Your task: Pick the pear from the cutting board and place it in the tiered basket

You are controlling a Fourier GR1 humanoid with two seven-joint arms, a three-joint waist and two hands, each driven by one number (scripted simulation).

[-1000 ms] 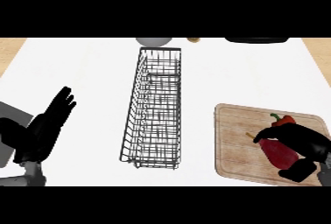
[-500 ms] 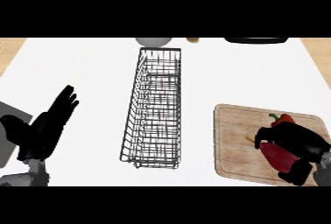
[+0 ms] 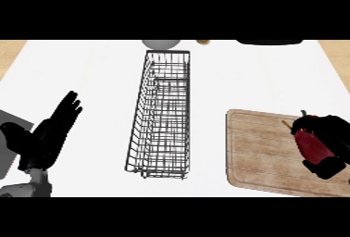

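Fingers of the right hand (image 3: 331, 143) curl round a dark red pear (image 3: 313, 146), holding it over the right part of the wooden cutting board (image 3: 263, 152). Beside the hand's upper edge, a small red pepper (image 3: 305, 115) lies on the board. Well to the hand's left stands the long wire tiered basket (image 3: 162, 115), with nothing in it. Farther left, the left hand (image 3: 49, 134) rests open, fingers straight.
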